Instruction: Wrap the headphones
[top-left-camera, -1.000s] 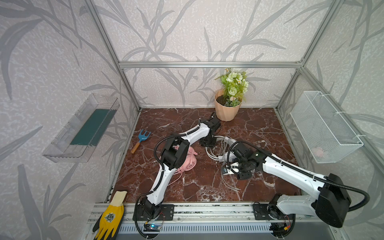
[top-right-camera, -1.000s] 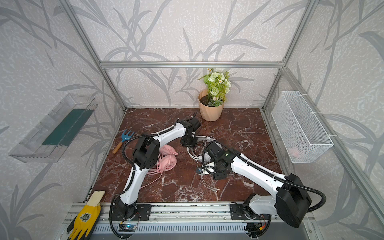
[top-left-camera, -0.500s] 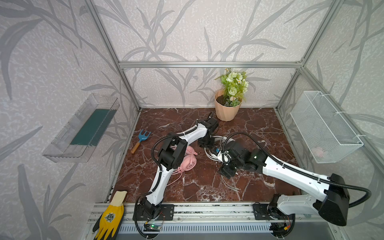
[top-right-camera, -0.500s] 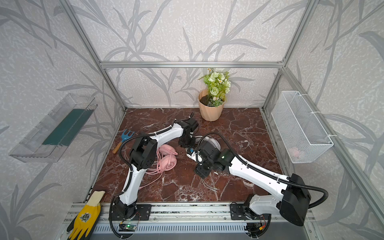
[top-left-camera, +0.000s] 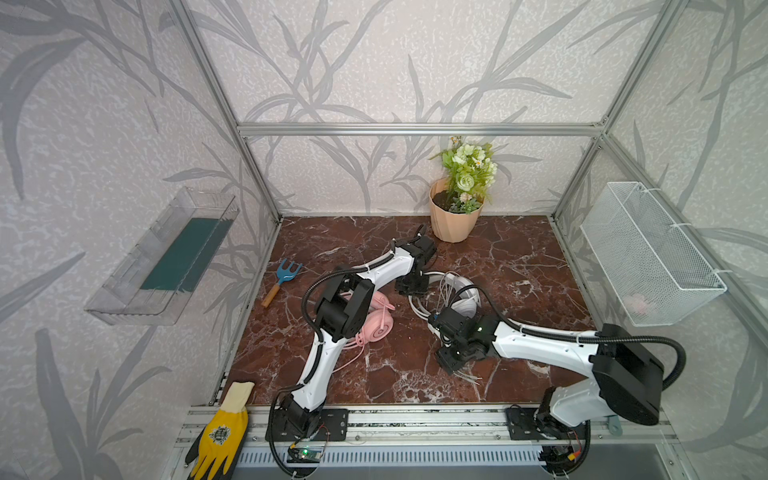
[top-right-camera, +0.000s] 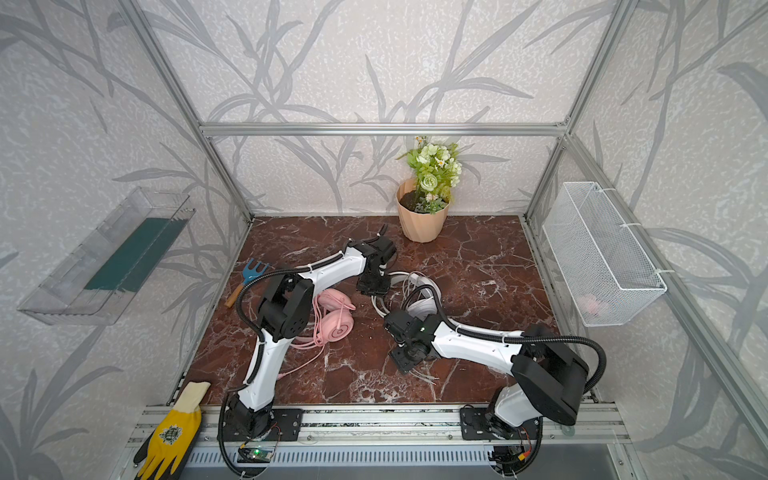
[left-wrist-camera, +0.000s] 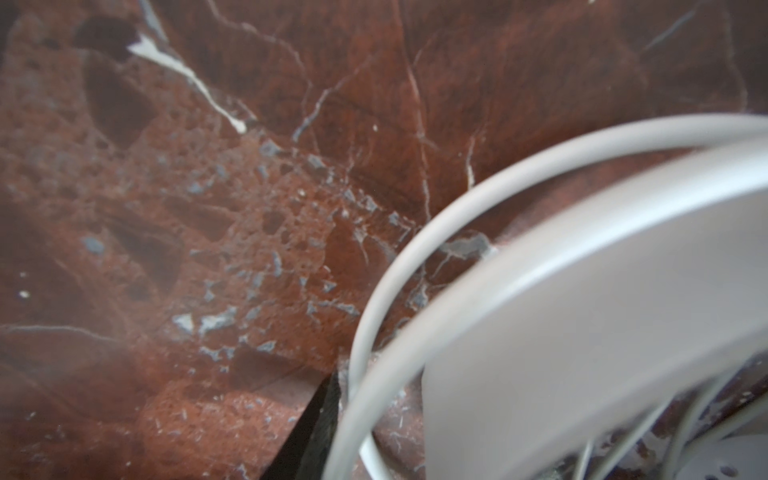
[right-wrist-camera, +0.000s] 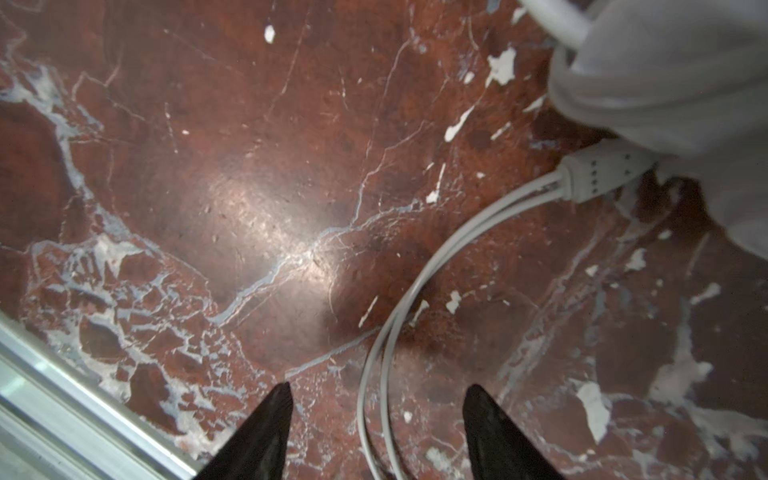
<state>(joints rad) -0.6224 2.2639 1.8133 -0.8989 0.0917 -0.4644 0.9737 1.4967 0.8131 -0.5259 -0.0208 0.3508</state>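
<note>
1. The white headphones (top-left-camera: 465, 293) sit right in front of the flower pot (top-left-camera: 453, 224); looks like you're mid-wrap on their cable (right-wrist-camera: 415, 291).
2. Your left gripper (top-left-camera: 411, 286) is at the headband (left-wrist-camera: 582, 311); can't tell its grip.
3. Your right gripper (right-wrist-camera: 378, 390) is spread with the cable between its fingers, so pinch next, then loop.

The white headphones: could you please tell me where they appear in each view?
Top view: white headphones in the middle, right of the pink pair.
Top view: same spot, in front of the pot.
Left wrist: close up, their band arcs over the table.
Right wrist: an earcup at the frame's edge, its cable trailing out.
Shared landmark: the red marble table.
</note>
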